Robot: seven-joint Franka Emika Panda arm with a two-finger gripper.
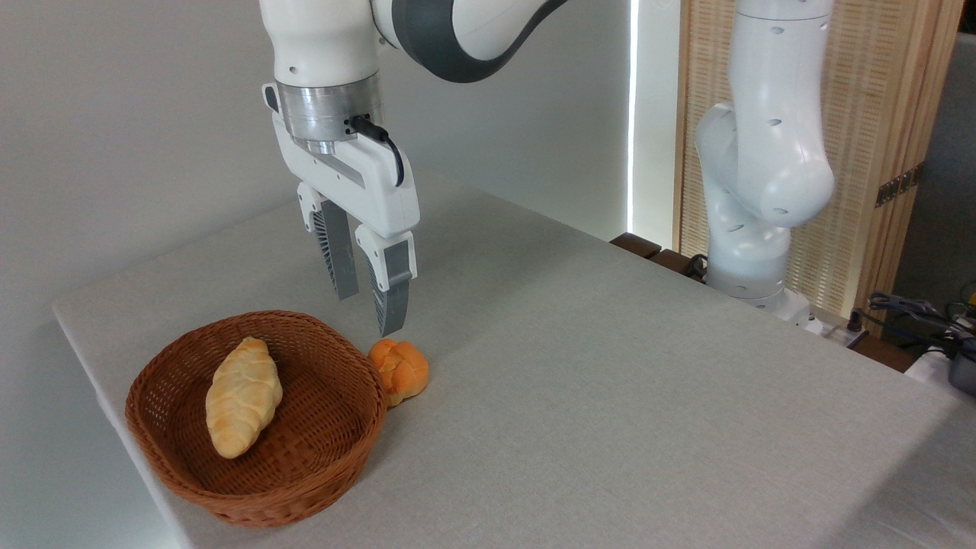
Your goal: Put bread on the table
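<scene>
On the light grey-beige fabric-covered table (610, 396), nothing placed yet: pale golden ridged croissant-like bread (242, 396) lying inside the brown woven wicker basket (305, 488), small orange knotted bun (399, 370) just outside its rim, two-finger claw (370, 305) above, empty, fully open.

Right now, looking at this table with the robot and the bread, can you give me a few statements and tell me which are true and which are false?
1. The long pale bread lies inside the wicker basket. True.
2. The tool is gripping the bread. False: it hangs empty above the table, fingers apart.
3. The orange knotted bun sits in the basket. False: it sits on the table, right against the basket's outer rim.
4. The tool points downward. True.
5. The basket is at the table's right end. False: it is near the left edge.
</scene>
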